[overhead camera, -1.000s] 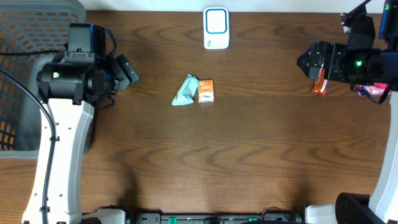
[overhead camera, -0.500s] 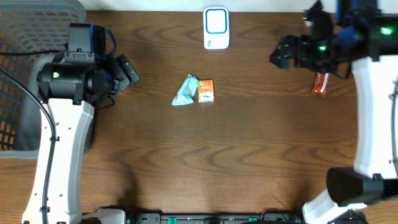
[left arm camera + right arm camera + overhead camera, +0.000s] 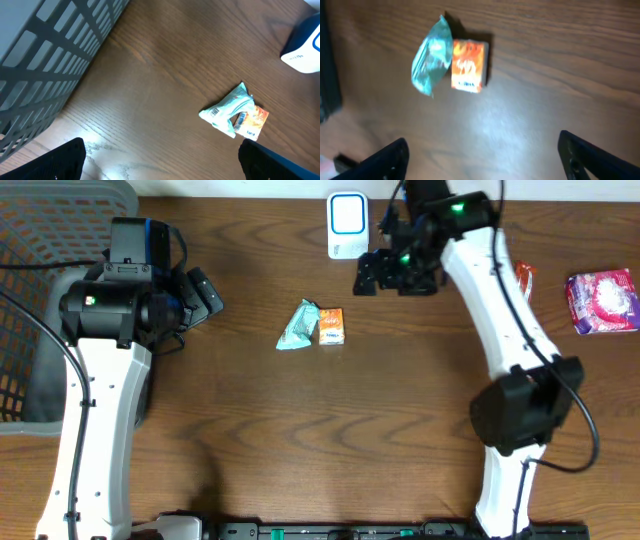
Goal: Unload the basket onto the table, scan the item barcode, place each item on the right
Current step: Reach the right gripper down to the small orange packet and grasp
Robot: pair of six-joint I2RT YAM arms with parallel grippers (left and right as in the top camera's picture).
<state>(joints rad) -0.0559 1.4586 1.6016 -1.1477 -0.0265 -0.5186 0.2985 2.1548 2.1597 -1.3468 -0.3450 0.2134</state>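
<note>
Ahead of the right hand, wide and empty, a packet and a box lie touching; the hand is apparently lined up to take one.

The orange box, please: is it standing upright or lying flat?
Lying flat: the orange box shows its broad printed face upward, beside the teal packet.

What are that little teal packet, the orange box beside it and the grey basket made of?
Teal packet: likely thin plastic film, crinkled, crimped ends. Orange box: seemingly printed cardboard, flat faces, sharp edges. Grey basket: probably matte moulded plastic, lattice walls.
</note>
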